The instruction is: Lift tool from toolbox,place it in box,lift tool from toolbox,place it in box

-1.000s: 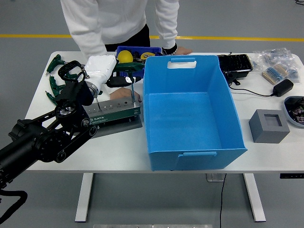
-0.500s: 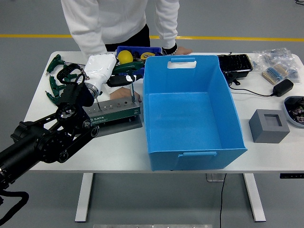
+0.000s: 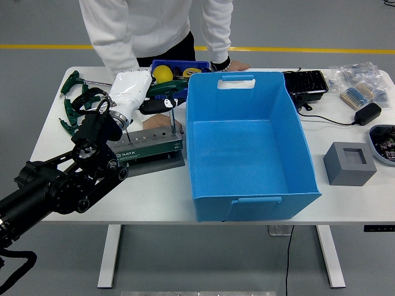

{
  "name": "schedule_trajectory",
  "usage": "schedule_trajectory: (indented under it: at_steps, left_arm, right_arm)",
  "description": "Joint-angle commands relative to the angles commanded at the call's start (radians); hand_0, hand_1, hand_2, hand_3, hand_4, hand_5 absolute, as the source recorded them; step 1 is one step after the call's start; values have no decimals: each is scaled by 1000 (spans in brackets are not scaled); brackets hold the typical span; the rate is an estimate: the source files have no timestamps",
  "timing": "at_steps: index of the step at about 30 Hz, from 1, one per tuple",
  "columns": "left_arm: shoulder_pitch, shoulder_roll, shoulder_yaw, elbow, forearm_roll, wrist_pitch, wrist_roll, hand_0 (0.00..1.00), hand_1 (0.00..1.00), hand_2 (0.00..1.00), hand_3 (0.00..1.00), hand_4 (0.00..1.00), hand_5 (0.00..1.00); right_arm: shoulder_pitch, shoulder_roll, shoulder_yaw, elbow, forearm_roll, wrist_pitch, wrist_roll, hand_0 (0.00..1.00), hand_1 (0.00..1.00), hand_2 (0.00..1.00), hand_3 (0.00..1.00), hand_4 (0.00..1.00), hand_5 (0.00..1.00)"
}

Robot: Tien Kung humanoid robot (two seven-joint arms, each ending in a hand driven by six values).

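Note:
The toolbox is a green tool rack (image 3: 147,143) on a grey base at the table's left middle. A screwdriver (image 3: 172,112) with a dark handle stands upright at its right end. A large open blue box (image 3: 247,143) stands right of it and holds nothing. My left arm comes in from the lower left. Its white hand (image 3: 131,87) hovers over the rack's far side, its black fingers at the screwdriver's handle (image 3: 153,106). A person's hand (image 3: 162,121) rests against the rack's far edge. Their other hand (image 3: 231,65) lies on the table behind the box.
Green clamps (image 3: 73,102) lie at the far left. A blue bin with a yellow ball (image 3: 163,73) stands behind the rack. A black tray (image 3: 305,84), plastic bags (image 3: 361,78), a black adapter (image 3: 368,112), a grey foam block (image 3: 349,163) and a bowl (image 3: 384,140) are on the right.
My left forearm and wrist have shifted slightly to the right. The white hand stays almost in place over the rack. The person's hands have not moved.

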Motion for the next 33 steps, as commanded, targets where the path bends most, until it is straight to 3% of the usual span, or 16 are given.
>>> schedule_trajectory:
  at_steps: [13,14,19,20,33]
  left_arm:
    - [-13,25,-14,-49,-35,11,-51,155,2,2,27,986,799]
    - [-15,29,-16,-53,-37,10,-55,159,2,2,24,884,784]
    - [-23,46,-20,-70,-42,10,-64,159,2,2,24,884,784]
    - [-24,49,-21,-73,-44,11,-66,168,2,2,23,787,711]
    - [-36,75,-25,-112,-62,2,-79,173,2,2,21,757,647]
  right_arm:
    - [4,0,-7,-1,12,1,2,704,674,724,554,791,689]
    - [4,-1,-8,-1,13,2,2,703,673,723,554,791,690]
    - [4,-1,-9,-2,16,2,3,703,673,723,554,791,690]
    - [4,-1,-9,-2,16,2,3,704,672,722,554,792,689]
    - [4,0,-8,-3,17,1,3,702,673,721,554,792,689]
